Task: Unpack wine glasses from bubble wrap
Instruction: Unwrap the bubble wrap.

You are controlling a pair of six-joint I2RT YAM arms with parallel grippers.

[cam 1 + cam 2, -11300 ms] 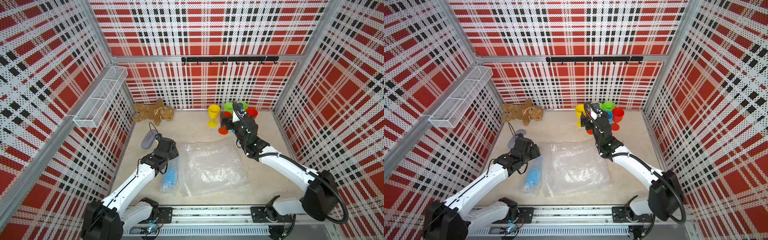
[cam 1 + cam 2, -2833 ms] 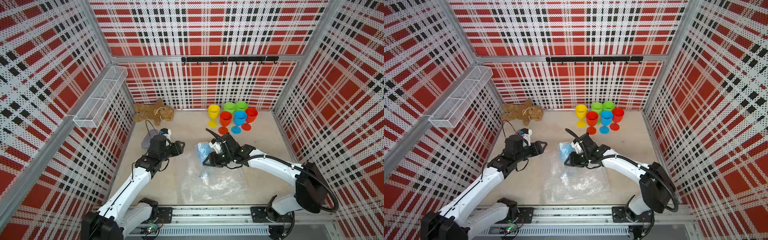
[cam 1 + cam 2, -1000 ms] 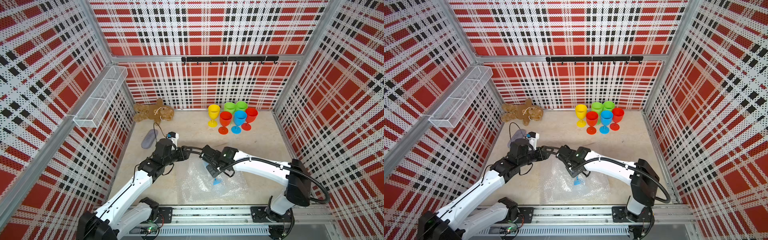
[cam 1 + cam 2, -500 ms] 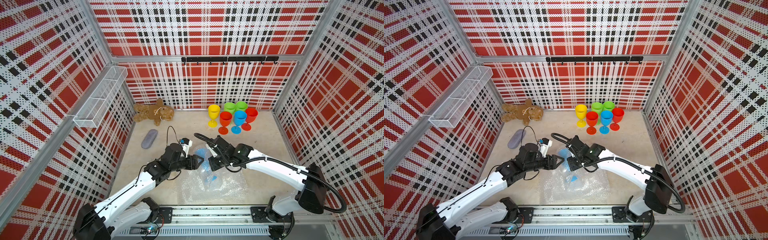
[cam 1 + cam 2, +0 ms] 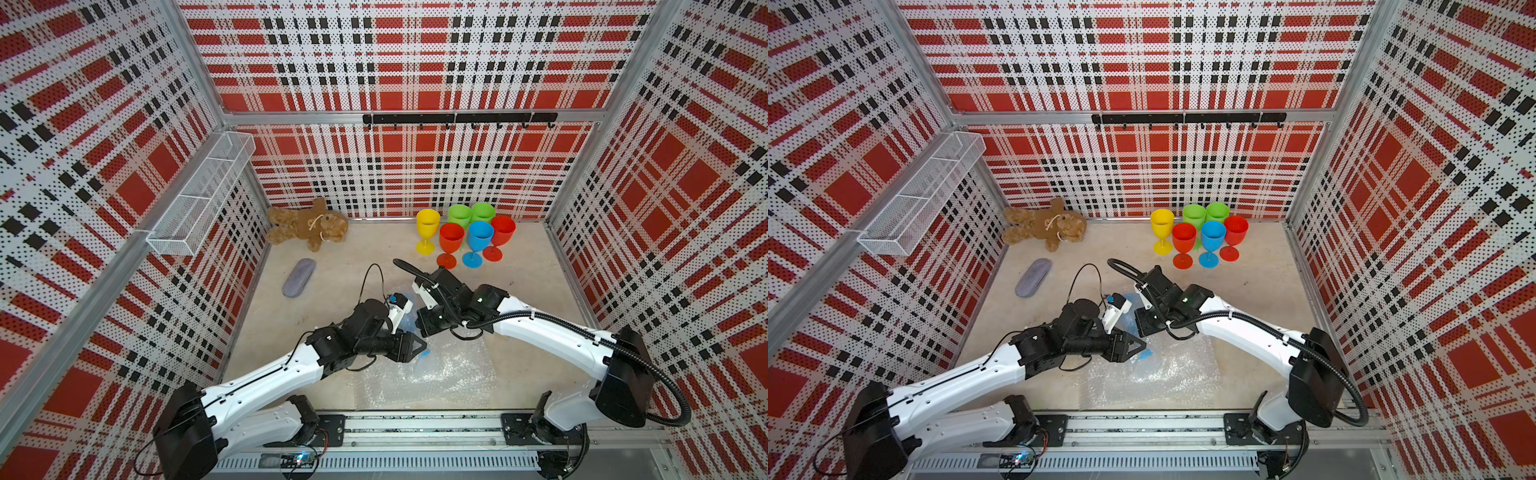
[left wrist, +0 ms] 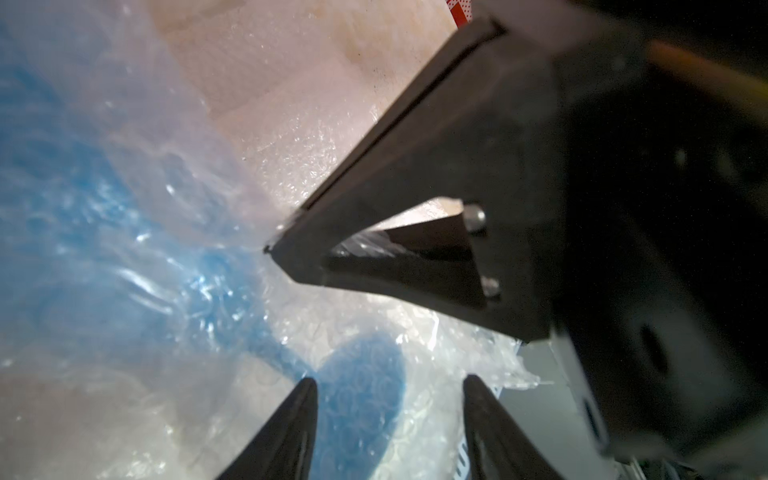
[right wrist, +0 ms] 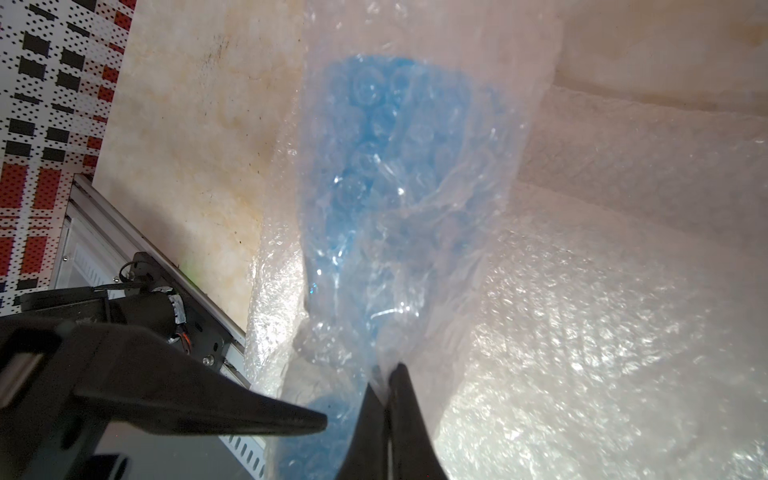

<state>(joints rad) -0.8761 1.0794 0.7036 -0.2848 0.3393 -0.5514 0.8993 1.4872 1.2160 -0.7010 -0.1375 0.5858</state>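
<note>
A blue wine glass (image 7: 395, 166) hangs inside a fold of bubble wrap (image 7: 582, 332) above the table's front middle. My right gripper (image 7: 390, 370) is shut on the top of that wrap, beside the glass's stem. My left gripper (image 6: 388, 380) is open, and the wrapped blue foot (image 6: 361, 386) lies between its fingers. In both top views the two grippers meet over the flat sheets of bubble wrap (image 5: 432, 374) (image 5: 1154, 374). A yellow glass (image 5: 427, 232), two green (image 5: 459, 214), two red (image 5: 451, 239) and a blue one (image 5: 480, 237) stand upright at the back.
A brown teddy bear (image 5: 309, 224) lies at the back left, with a grey oblong case (image 5: 298, 277) in front of it. A wire basket (image 5: 203, 195) hangs on the left wall and a black hook rail (image 5: 457, 118) on the back wall. The arms' base rail (image 5: 415, 428) runs along the front.
My left gripper has moved right, up to the hanging bundle, and its fingers have narrowed around the wrapped foot. My right gripper now holds the wrap, lowered and shifted from the glasses toward the front.
</note>
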